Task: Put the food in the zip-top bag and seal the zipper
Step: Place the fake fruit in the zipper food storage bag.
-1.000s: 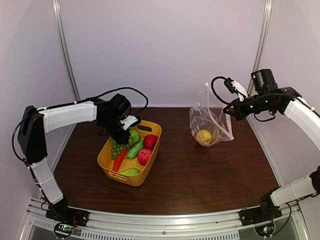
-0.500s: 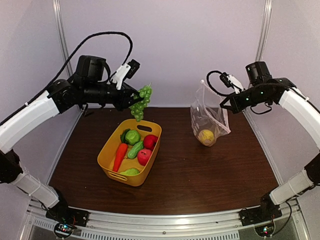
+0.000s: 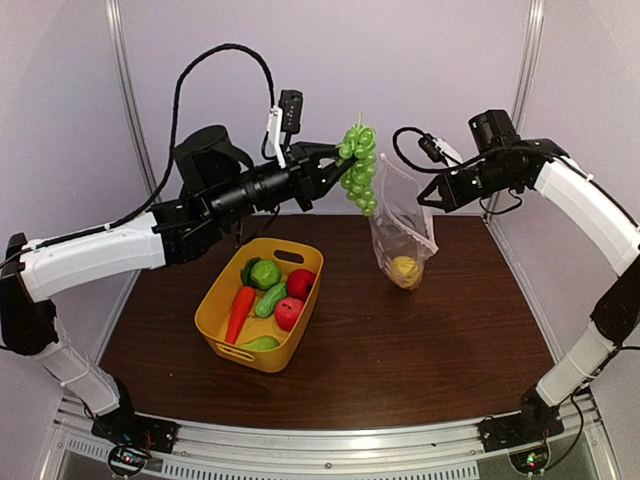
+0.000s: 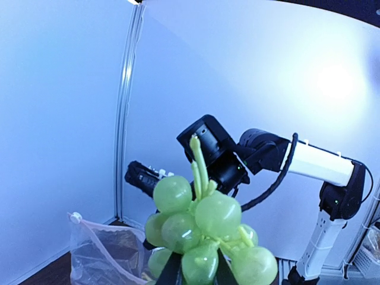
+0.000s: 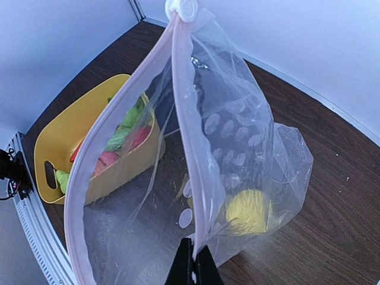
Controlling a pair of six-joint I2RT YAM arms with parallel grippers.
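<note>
Grapes (image 3: 358, 168) are the change: a second ago the left tool (image 3: 340, 156) was down in the tub (image 3: 272, 360) among them, half a second ago it had them lifted above the tub, and now it holds them high and across, just left of and slightly above the mouth of the bag (image 3: 400, 235). The left wrist view shows the tool's dark fingers closed on the upper part of the bunch (image 4: 208, 234), with the bag below and beyond it. The right tool (image 3: 424, 196) has also swung in toward the middle; it stays pinched tight on the bag's upper edge, and its own view shows the fingers clamped on the zipper (image 5: 185, 119) so that the mouth sags open as a loop toward the tub. The lemon (image 3: 404, 268) lies at the bag's bottom, low over the counter (image 3: 400, 350). So one piece is in, a second is about ready to drop, and the carrot (image 3: 240, 310), apples (image 3: 300, 283) and green pieces wait in the tub; sealing is far off
</note>
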